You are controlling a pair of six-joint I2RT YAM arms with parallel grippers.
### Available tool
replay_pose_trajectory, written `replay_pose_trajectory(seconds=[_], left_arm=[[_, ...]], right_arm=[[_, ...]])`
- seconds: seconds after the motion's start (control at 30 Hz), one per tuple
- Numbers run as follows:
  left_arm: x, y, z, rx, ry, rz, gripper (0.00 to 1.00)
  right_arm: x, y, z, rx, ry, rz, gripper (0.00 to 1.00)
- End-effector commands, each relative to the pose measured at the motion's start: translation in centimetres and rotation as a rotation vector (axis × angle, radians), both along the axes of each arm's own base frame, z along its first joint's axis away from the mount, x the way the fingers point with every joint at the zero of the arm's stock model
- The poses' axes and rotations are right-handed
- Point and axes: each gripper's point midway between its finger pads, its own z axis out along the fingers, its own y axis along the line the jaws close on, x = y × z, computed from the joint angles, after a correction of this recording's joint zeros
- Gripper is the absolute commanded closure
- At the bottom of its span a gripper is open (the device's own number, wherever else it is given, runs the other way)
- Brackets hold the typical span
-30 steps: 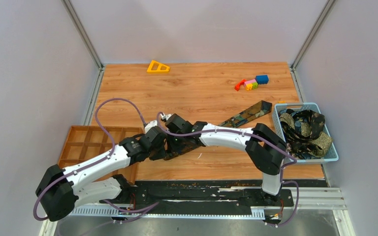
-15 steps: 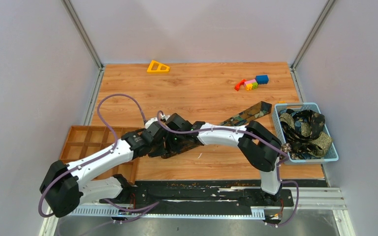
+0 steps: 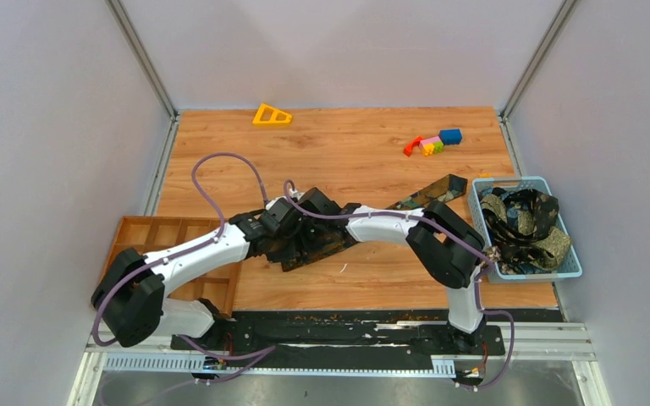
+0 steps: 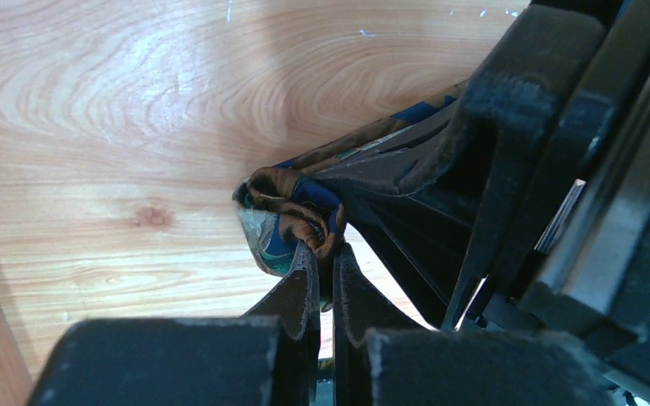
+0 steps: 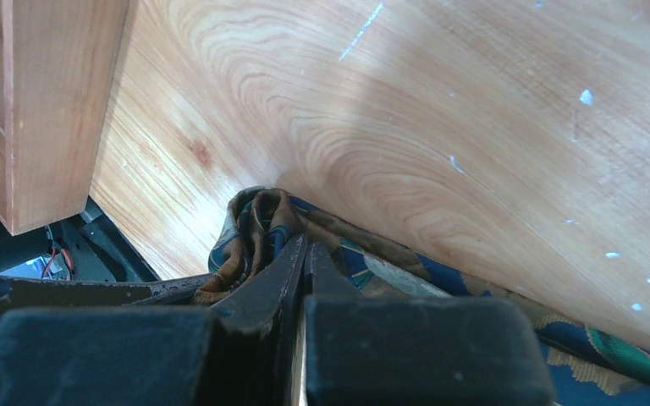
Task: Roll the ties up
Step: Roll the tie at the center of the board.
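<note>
Wooden table (image 3: 338,152) under tie (image 3: 436,189) — grey walls (image 3: 338,51)

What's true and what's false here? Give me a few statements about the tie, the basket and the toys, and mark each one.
1. The left pincer and the right pincer are both shut on the rolled end of the tie. True.
2. The blue basket holds toy blocks. False: it holds a heap of ties.
3. The yellow triangle lies at the far edge of the table. True.
4. The coloured blocks sit in the divided tray. False: they lie on the table at its far right.
5. The tie is rolled up completely. False: a long stretch lies flat, reaching toward the basket.
</note>
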Motion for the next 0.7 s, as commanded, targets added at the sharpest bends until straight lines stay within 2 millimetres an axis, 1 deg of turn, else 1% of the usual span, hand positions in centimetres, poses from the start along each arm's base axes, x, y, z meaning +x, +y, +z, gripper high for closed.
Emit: replay_pose_trajectory(seconds=[0.0,0.2,0.3,0.37,0.43,0.53,0.57,0.67], left_arm=[[1.6,-1.6,1.0,-0.034,-0.034,-0.029,1.0],[2.1,-2.1,0.4,-0.022,-0.014,-0.034,1.0],[2.3,-2.5,0.0,-0.026,-0.004,-0.038,1.0],[2.4,-2.8,-0.2,-0.032,0.006,-0.041,1.0],[2.6,-3.1,-0.5,-0.032,0.016,-0.043,1.0],[2.8,-3.4,-0.7,-0.032,0.02,-0.046,1.0],[2.9,-3.5,-0.7,-0.031,0.022,-0.045,0.99],[3.0,-3.8,-0.8,-0.04,0.026,-0.043,0.92]], right_arm=[[0.0,0.3,-0.1,0.036,0.006,0.008,1.0],[0.3,-1.0,0.0,0.027,0.018,-0.005,1.0],[0.6,-1.9,0.9,0.025,-0.003,-0.019,1.0],[0.7,-2.4,2.1,0.026,-0.028,-0.027,1.0],[0.8,-3.1,2.8,0.015,-0.047,-0.036,1.0],[0.9,-4.3,3.6,-0.007,-0.074,-0.051,0.98],[0.8,-4.7,3.8,-0.015,-0.08,-0.056,0.98],[0.6,-5.7,3.9,-0.031,-0.093,-0.069,0.97]])
